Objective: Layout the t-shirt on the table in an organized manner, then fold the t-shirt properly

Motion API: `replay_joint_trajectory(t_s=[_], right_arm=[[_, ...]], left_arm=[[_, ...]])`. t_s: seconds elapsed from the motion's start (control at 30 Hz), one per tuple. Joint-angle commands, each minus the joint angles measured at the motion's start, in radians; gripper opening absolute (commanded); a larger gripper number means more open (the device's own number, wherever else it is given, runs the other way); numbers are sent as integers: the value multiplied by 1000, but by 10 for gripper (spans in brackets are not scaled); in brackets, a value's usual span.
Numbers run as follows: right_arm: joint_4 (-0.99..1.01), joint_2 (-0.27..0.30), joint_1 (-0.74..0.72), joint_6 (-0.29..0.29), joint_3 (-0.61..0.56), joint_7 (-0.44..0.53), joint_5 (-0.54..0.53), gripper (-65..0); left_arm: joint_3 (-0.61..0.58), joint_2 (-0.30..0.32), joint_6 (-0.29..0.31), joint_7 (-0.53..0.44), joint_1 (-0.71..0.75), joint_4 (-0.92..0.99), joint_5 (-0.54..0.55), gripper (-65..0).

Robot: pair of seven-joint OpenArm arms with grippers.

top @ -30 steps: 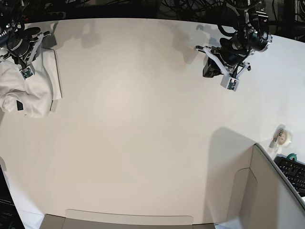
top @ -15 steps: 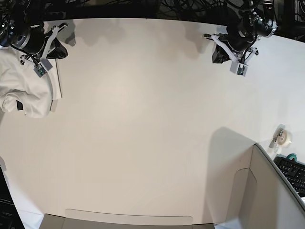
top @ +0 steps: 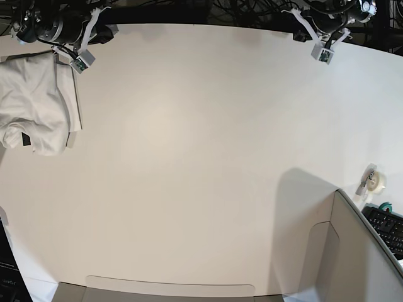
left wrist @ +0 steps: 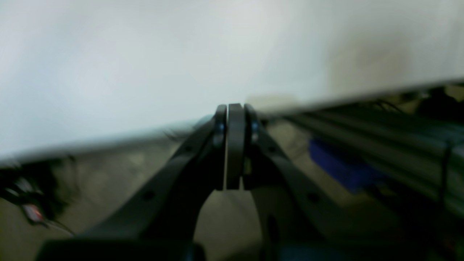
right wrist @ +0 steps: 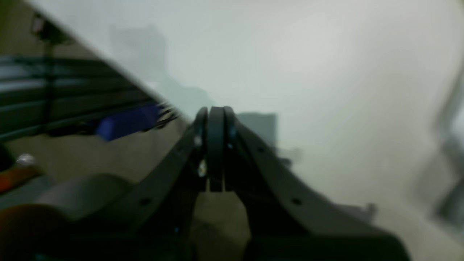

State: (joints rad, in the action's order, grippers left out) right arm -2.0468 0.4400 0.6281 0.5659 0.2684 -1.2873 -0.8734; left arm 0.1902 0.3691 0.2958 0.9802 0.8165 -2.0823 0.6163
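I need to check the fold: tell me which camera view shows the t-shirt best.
The base view. There the t-shirt lies folded in a white bundle at the left edge of the table, mostly visible. Both wrist views are blurred and show only shut end effector tips against the tabletop, with just a blurred bit of the shirt at the right one's edge.

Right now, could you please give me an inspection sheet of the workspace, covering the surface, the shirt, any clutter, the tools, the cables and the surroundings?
Surface: the table is off-white; most of it is bare.
Job's things: the t-shirt lies folded in a bundle at the table's edge, plain white side up, on the right arm's side.
Clutter: a tape roll sits near the opposite edge.
Tools: the left tool and the right tool are both shut and empty, both at the far edge.
Cables: dark cables hang behind the far edge.
Surroundings: a partition panel stands at the near corner, with a keyboard behind it.
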Motion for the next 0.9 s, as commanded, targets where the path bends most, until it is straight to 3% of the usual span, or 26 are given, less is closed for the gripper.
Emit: replay_joint_trajectory(t_s=[0.0,0.17,0.37,0.47,0.63,0.77,0.87], right_arm=[[-15,13,28,-17,6,5,-10,-650],[-15,16,112,-45,-37,7,-13,-650],[-13,18,235,-47,-83,7,36,-650],[-12,13,261,-47,-131,19,162,-650],[8,10,278,-47,-303,153,486,-650],[137,-42,263,-47,-443,228,693,-650],[315,-93,232,-45,-492,283,784,-650]], left_arm=[[5,11,4,-14,42,-17,37,-650],[18,58,4,-14,136,-17,96,-650],[9,52,4,-14,195,-14,96,-650],[-11,28,4,-14,211,-13,96,-650],[-50,24,4,-14,205,25,92,-650],[-107,23,4,-14,171,93,92,-650],[-165,23,4,-60,157,185,92,-650]])
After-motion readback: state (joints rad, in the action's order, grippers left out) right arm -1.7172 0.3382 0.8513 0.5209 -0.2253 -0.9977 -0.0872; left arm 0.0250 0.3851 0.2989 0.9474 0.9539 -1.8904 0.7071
